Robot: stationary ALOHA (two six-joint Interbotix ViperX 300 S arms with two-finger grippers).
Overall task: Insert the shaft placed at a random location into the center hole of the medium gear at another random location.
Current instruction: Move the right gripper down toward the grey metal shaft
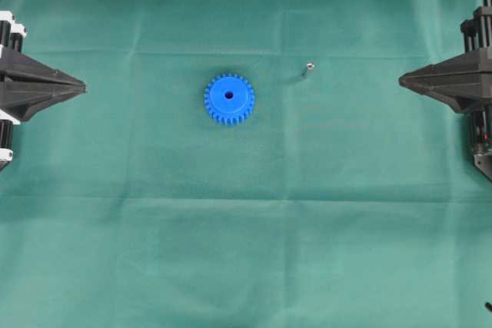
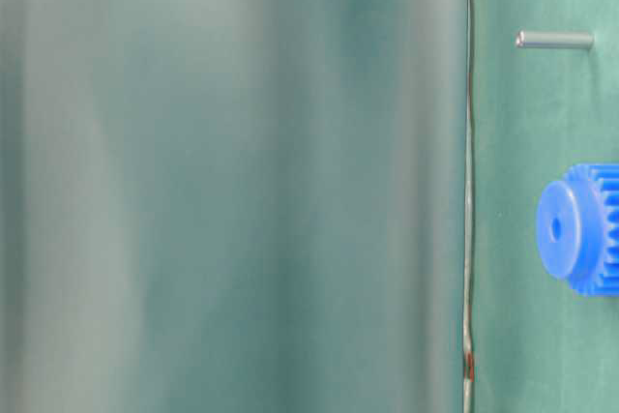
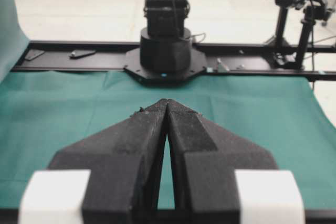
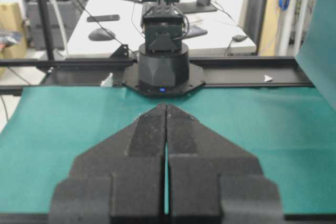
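Two grippers sat far apart at the desk's edges, the left gripper [image 1: 83, 86] and right gripper [image 1: 401, 80] both pressed together, holding nothing. The blue medium gear [image 1: 229, 99] lay flat mid-cloth. The shaft [image 1: 307, 69] seemed to stand upright nearby, apart.

Matte black wedge-shaped left hand [image 3: 166, 109] and right hand [image 4: 165, 109], grainy foam-like pads, white blocks behind the left.
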